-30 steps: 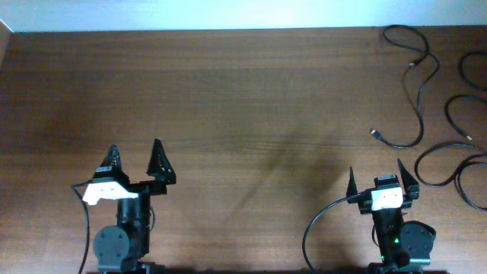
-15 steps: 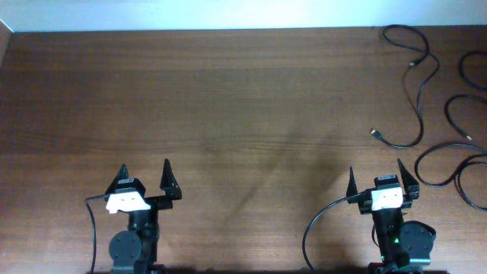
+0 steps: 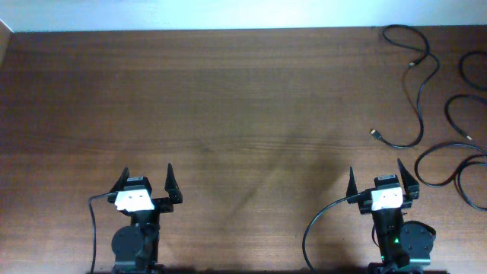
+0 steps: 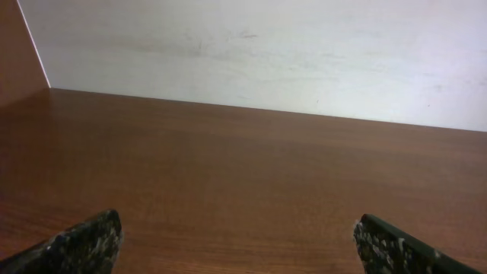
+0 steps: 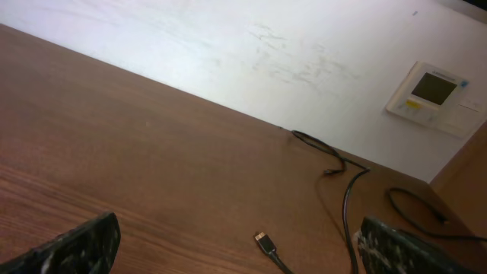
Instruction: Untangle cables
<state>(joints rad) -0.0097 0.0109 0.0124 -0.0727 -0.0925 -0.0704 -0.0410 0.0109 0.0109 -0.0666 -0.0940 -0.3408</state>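
Several thin black cables lie as separate strands at the table's far right. One winding cable [image 3: 419, 87] runs from the back edge down to a gold-tipped plug [image 3: 374, 134]. Another cable [image 3: 449, 156] loops near the right edge, and a further one [image 3: 466, 67] curls at the edge. In the right wrist view the plug [image 5: 263, 241] and cable [image 5: 346, 194] lie ahead. My left gripper [image 3: 144, 180] is open and empty at the front left; its view [image 4: 236, 240] shows bare table. My right gripper [image 3: 377, 176] is open and empty at the front right, well short of the plug.
Each arm's thicker black wire [image 3: 316, 221] loops by its base at the front edge. A white wall [image 4: 259, 53] bounds the table's back. A wall panel [image 5: 426, 95] shows in the right wrist view. A wooden side wall [image 4: 19, 53] stands at the left.
My left arm has drawn back toward the front edge and swung slightly right, its gripper staying open. The right arm and the cables have not moved.
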